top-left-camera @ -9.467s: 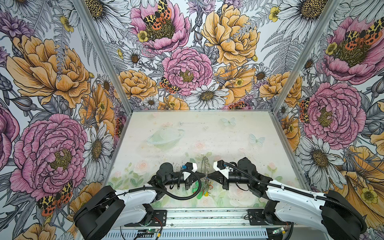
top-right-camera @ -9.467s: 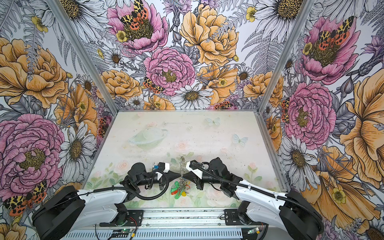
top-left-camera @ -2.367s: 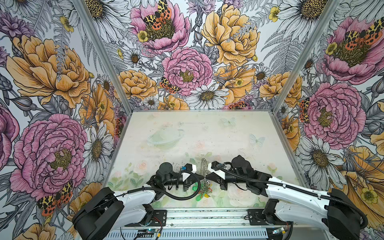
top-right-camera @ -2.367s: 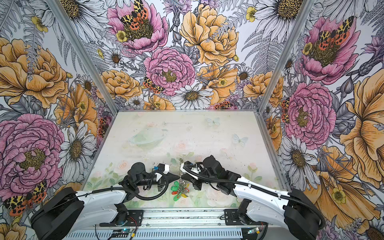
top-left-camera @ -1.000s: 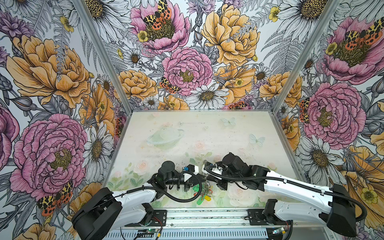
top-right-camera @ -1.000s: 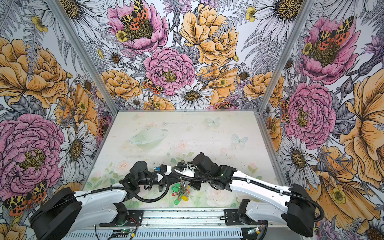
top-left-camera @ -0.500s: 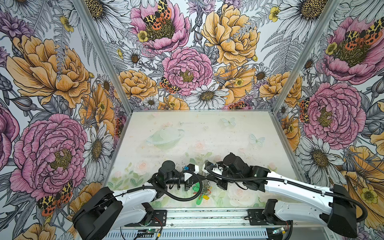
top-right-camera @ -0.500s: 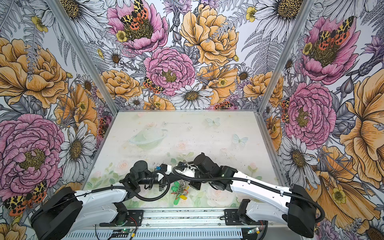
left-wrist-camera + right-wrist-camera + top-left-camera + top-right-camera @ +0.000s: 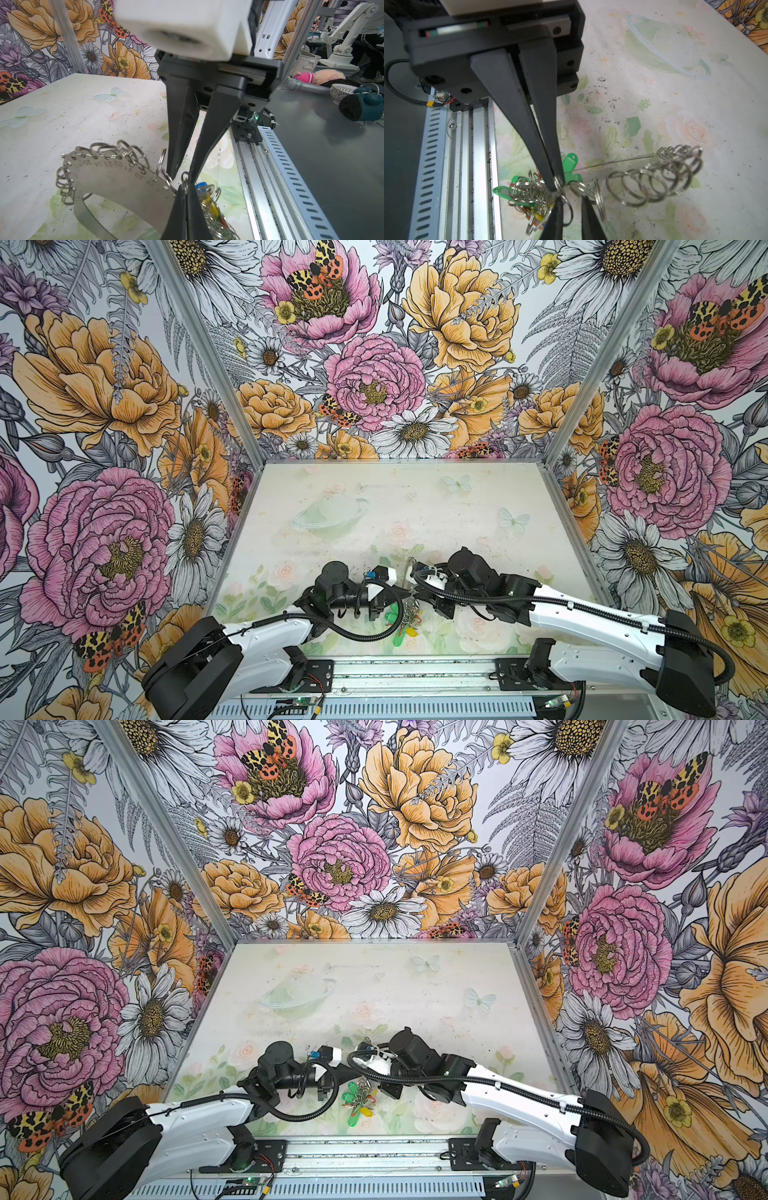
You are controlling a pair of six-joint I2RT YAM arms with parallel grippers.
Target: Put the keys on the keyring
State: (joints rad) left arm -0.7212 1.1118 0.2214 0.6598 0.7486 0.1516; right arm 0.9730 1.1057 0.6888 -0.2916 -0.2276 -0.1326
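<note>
The keyring [image 9: 116,182], a flat grey oval band edged with wire rings, is held up on edge near the table's front. It shows edge-on in the right wrist view [image 9: 612,161] and as a thin upright line in both top views [image 9: 410,570] [image 9: 365,1043]. My left gripper [image 9: 186,189] [image 9: 556,185] [image 9: 408,594] is shut on the band's rim beside a wire ring. The blue tag of the keys [image 9: 202,185] hangs just behind those fingers. My right gripper [image 9: 572,198] [image 9: 182,178] [image 9: 417,594] meets it tip to tip, jaws slightly apart, with a wire ring [image 9: 568,207] in the gap.
A bunch of keys with green, yellow and red tags [image 9: 401,626] [image 9: 358,1102] hangs above the table under both grippers. The metal front rail [image 9: 415,674] runs close in front. Flowered walls [image 9: 124,531] enclose the table on three sides.
Over the last seconds the right arm has turned its gripper beside the left gripper at the keyring. In the last second its jaws have parted slightly; the left arm holds still.
</note>
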